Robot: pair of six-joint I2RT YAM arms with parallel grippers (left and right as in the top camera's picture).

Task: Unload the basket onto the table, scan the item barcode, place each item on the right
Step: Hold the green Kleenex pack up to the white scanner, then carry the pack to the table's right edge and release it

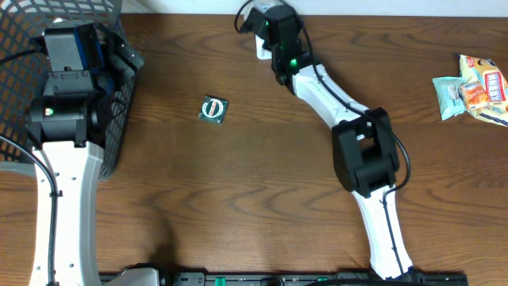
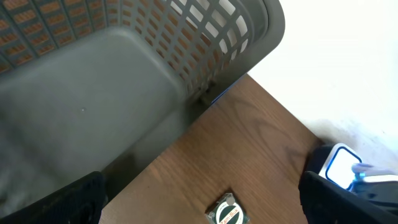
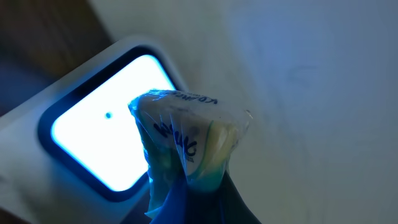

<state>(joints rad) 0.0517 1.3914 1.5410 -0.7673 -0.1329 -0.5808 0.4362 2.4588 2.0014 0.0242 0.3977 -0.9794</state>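
My right gripper is shut on the item, a small clear-wrapped packet with yellow and green print. The packet is held upright right in front of the scanner's glowing white window. From overhead the right gripper sits at the table's far edge over the white scanner, and the packet is hidden there. At the left, my left gripper stands open and holds nothing. In the left wrist view its dark fingertips frame a small dark green box on the table beside the basket.
A grey mesh basket stands at the far left. A small dark green box lies on the wood left of centre, also seen as the box between my left fingers. Snack packets lie at the right edge.
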